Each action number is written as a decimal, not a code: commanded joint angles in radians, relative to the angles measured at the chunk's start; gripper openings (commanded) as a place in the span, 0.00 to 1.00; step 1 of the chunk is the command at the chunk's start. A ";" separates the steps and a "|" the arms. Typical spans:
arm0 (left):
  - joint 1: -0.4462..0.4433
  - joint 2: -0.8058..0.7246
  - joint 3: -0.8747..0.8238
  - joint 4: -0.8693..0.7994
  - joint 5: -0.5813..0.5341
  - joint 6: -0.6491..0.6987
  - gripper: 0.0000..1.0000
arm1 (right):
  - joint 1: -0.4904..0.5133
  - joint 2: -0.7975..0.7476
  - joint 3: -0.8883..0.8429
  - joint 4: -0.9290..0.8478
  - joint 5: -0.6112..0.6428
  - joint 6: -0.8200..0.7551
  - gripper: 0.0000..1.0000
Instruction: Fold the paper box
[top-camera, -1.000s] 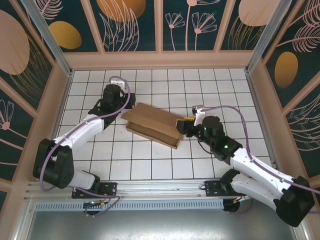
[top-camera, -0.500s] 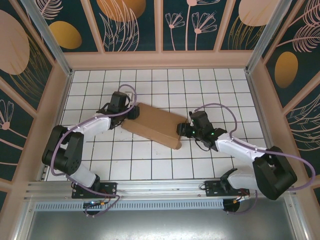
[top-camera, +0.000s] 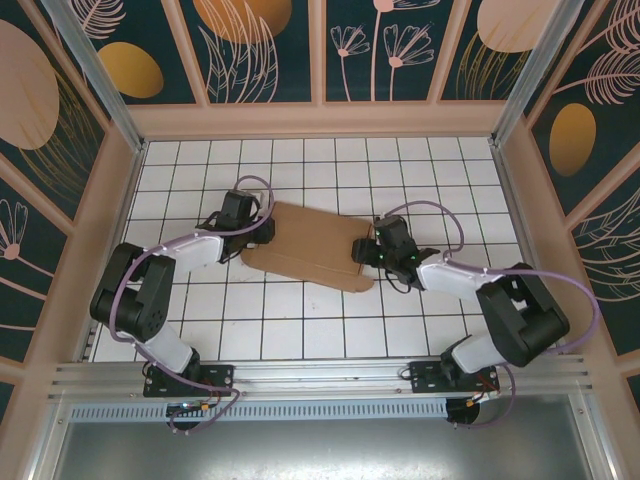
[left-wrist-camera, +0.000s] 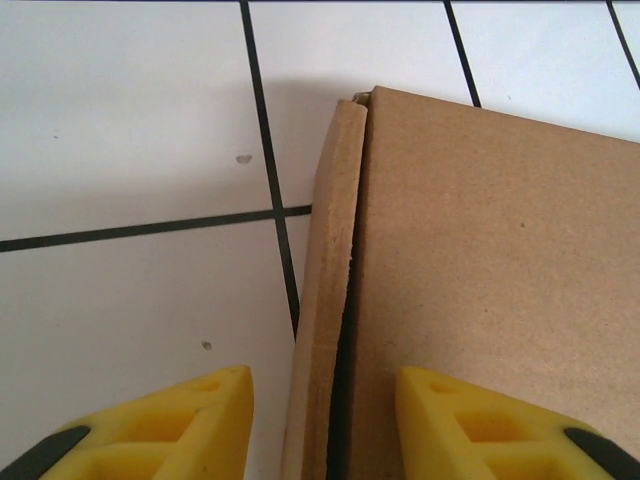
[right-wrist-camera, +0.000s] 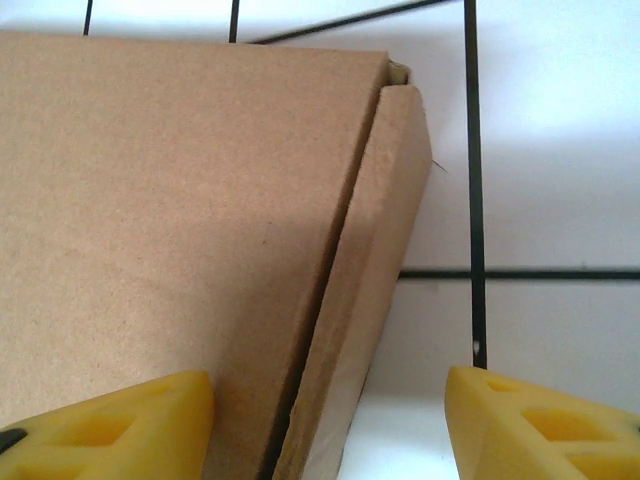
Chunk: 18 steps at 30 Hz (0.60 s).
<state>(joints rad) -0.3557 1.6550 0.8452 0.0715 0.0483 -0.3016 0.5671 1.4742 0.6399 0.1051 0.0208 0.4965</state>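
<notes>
The paper box (top-camera: 305, 245) lies low on the white tiles as a flat brown cardboard slab with its lid down. My left gripper (top-camera: 264, 230) is at its left end and my right gripper (top-camera: 362, 250) at its right end. In the left wrist view the left gripper (left-wrist-camera: 325, 425) is open and straddles the box's side wall (left-wrist-camera: 325, 300); one yellow finger (left-wrist-camera: 490, 430) is over the lid (left-wrist-camera: 480, 230). In the right wrist view the right gripper (right-wrist-camera: 330, 425) is open wide around the other side wall (right-wrist-camera: 375, 260), beside the lid (right-wrist-camera: 180, 200).
The white tiled floor (top-camera: 300, 320) with black grid lines spreads around the box. Wooden-framed walls (top-camera: 125, 180) close the cell on the left, back and right. An aluminium rail (top-camera: 300, 375) with the arm bases runs along the near edge.
Both arms have reached down to the box's ends. The raised lid and flaps have gone flat. The right gripper's jaws have opened wider.
</notes>
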 joint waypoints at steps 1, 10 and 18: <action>0.033 0.054 -0.010 -0.033 0.026 -0.018 0.39 | -0.014 0.079 0.005 -0.017 -0.001 0.005 0.63; 0.066 -0.044 0.069 -0.030 0.042 -0.045 0.44 | -0.072 -0.030 0.042 -0.030 -0.081 -0.014 0.70; 0.061 -0.192 0.069 -0.040 0.083 -0.221 0.29 | -0.034 -0.107 0.128 -0.102 -0.020 -0.249 0.71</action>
<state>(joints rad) -0.2928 1.4891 0.8951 0.0559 0.1013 -0.4366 0.5083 1.3907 0.7208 0.0448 -0.0402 0.3706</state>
